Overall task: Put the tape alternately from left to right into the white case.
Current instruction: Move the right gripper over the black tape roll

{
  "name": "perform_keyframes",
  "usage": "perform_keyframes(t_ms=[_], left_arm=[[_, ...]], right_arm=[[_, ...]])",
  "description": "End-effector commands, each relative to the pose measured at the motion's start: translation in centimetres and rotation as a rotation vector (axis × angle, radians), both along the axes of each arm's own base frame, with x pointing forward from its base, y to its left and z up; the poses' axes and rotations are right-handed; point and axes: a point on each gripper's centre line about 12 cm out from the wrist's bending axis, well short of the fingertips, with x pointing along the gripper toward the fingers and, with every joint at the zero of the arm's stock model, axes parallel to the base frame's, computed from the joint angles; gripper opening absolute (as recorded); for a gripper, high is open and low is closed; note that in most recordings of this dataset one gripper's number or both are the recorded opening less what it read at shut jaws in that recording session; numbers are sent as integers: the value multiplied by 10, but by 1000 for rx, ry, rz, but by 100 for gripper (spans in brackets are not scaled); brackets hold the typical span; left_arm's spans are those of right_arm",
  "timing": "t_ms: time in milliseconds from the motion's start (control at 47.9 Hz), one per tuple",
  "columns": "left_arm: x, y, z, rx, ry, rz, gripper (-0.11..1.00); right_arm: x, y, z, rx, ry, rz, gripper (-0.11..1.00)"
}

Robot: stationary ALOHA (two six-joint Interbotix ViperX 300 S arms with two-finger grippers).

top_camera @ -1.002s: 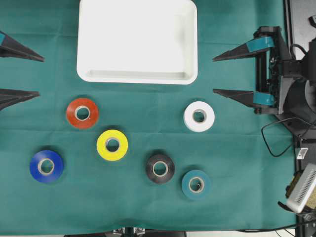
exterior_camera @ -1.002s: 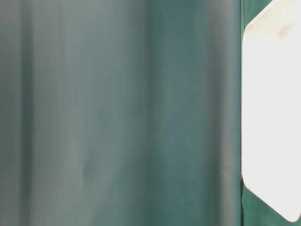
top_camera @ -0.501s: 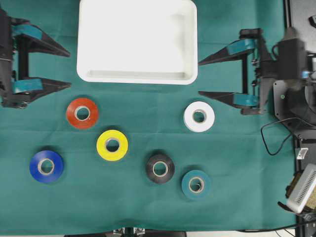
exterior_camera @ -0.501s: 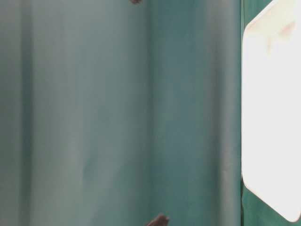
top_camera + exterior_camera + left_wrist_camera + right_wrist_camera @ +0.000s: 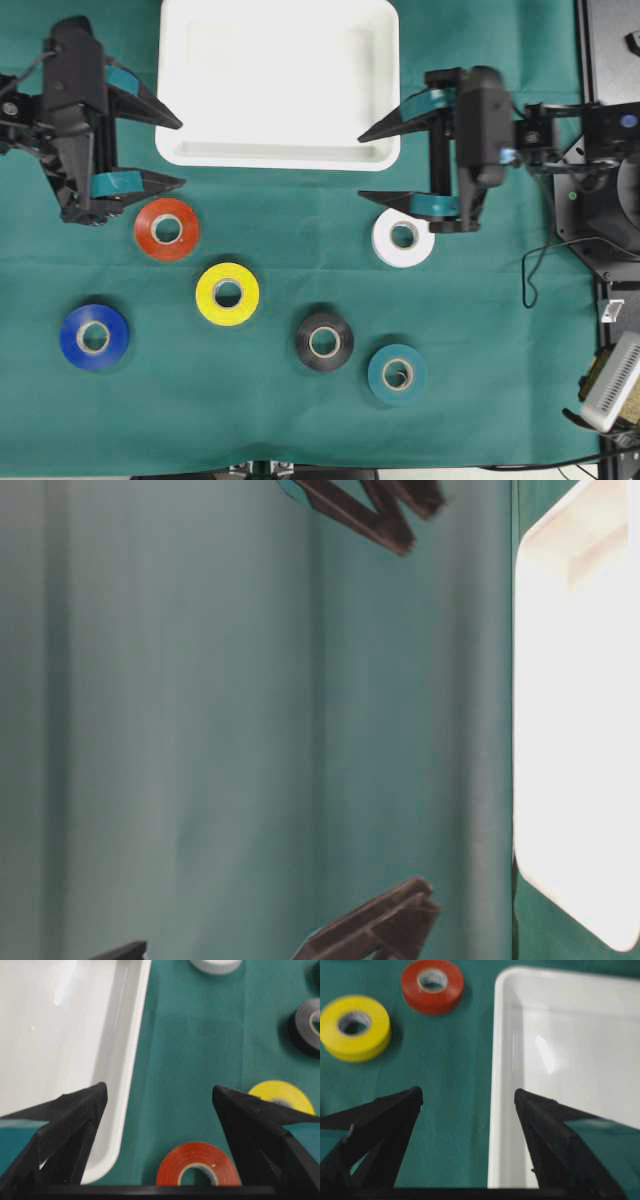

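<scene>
surface: green cloth [image 5: 480, 330] | right edge: white device [image 5: 612, 382], black cable [image 5: 545, 275]

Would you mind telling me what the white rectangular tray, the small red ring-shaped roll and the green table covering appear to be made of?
White rectangular tray: probably glossy moulded plastic, since highlights glint on its smooth floor and rounded rim.
Small red ring-shaped roll: looks like vinyl tape, slightly shiny, around a pale core, likely cardboard.
Green table covering: apparently matte cloth, showing soft creases and no glare.

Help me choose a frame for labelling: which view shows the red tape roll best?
The overhead view: the red roll lies whole and unobstructed beside the left gripper. The right wrist view also shows it whole but blurrier; the left wrist view cuts off its lower edge; the table-level view does not show it.
</scene>
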Motion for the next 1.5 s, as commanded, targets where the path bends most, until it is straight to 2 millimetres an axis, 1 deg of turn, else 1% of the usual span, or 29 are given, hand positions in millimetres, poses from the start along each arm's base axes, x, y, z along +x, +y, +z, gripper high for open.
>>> perform_keyframes(t_ms=[0,271,418,939,1294,1482], left_arm=[[7,-2,11,4,-26,-8,61],[9,-10,5,1,6,-32,61],[8,-11,4,1,18,-37,60],[5,-12,2,0,29,-40,60],[5,-17,3,-1,26,-53,60],[6,-22,4,-1,23,-70,60]], right_arm=[[14,-2,4,-1,6,-5,82],[39,-5,-13,-9,95,-4,82],[46,-5,-15,-20,128,1,82],[47,-5,-13,-40,125,12,82],[47,-5,-13,-39,125,11,82],[47,-3,-13,-33,128,13,82]])
